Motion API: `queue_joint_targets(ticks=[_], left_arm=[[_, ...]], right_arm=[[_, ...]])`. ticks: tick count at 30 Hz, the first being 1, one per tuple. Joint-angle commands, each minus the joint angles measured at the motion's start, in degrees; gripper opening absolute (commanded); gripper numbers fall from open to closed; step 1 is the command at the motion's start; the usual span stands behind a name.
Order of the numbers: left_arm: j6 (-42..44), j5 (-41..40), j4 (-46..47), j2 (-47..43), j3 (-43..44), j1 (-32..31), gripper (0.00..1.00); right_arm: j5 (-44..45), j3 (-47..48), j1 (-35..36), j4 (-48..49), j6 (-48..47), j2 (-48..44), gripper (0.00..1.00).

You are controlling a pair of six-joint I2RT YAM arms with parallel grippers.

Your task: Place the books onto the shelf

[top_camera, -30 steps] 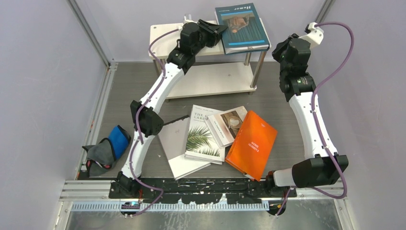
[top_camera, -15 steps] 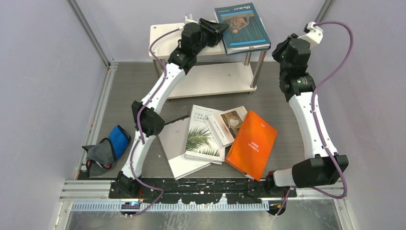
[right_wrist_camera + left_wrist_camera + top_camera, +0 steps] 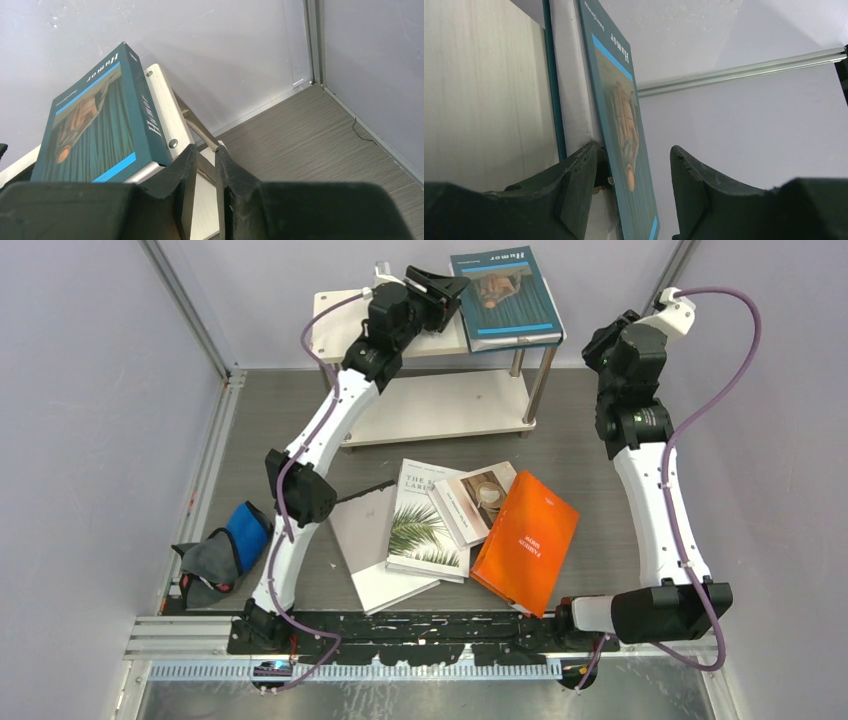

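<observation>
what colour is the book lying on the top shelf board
Teal book with a light-blue stripe and portrait; clearest in the right wrist view.

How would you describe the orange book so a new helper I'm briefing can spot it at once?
Start at the shelf at the back of the table, then come toward the arms' bases to the pile of books lying flat on the grey floor. The orange book is at the right end of that pile, tilted, beside the beige book. It is the only bright orange cover; its neighbours are pale.
</observation>
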Motion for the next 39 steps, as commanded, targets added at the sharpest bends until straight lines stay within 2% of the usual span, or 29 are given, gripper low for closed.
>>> queue_joint_targets(ticks=[1,10,19,23,25,30,34,39], left_arm=[[2.25,1.51,0.59,-5.02,-0.73,0.62,0.57],[5.08,1.13,0.81,-12.09,-9.31,0.97,0.59],[14.33,-1.55,-1.05,-28.31,-26.35,-0.15,0.6],[20.53,-4.23,-2.4,-37.39,-36.76,-3.78,0.6],[24.08,-6.15,-3.91,-41.98,-41.99,-6.98,0.6],[29.76,-17.93,-8.36,-52.89,-56.99,-21.67,0.6],[23.86,-26.69,-9.76,-58.25,-69.37,-34.39,0.6],[14.0,-32.73,-9.15,-56.64,-77.88,-46.33,0.6]], right_arm=[[-0.51,-0.16,-0.21,0.67,-1.17,-2.83,0.26],[-0.05,-0.99,-0.16,-1.44,-1.85,-5.71,0.27],[0.9,-5.51,-0.16,-4.96,-1.77,-12.2,0.31],[1.22,-8.04,-0.22,-6.96,-1.64,-16.34,0.32],[1.28,-8.94,-0.22,-8.66,-1.36,-18.4,0.33],[1.4,-10.19,-0.05,-14.41,-0.28,-23.24,0.34],[3.26,-10.8,0.73,-18.67,0.59,-26.52,0.34],[4.5,-11.67,0.88,-22.92,2.68,-28.89,0.36]])
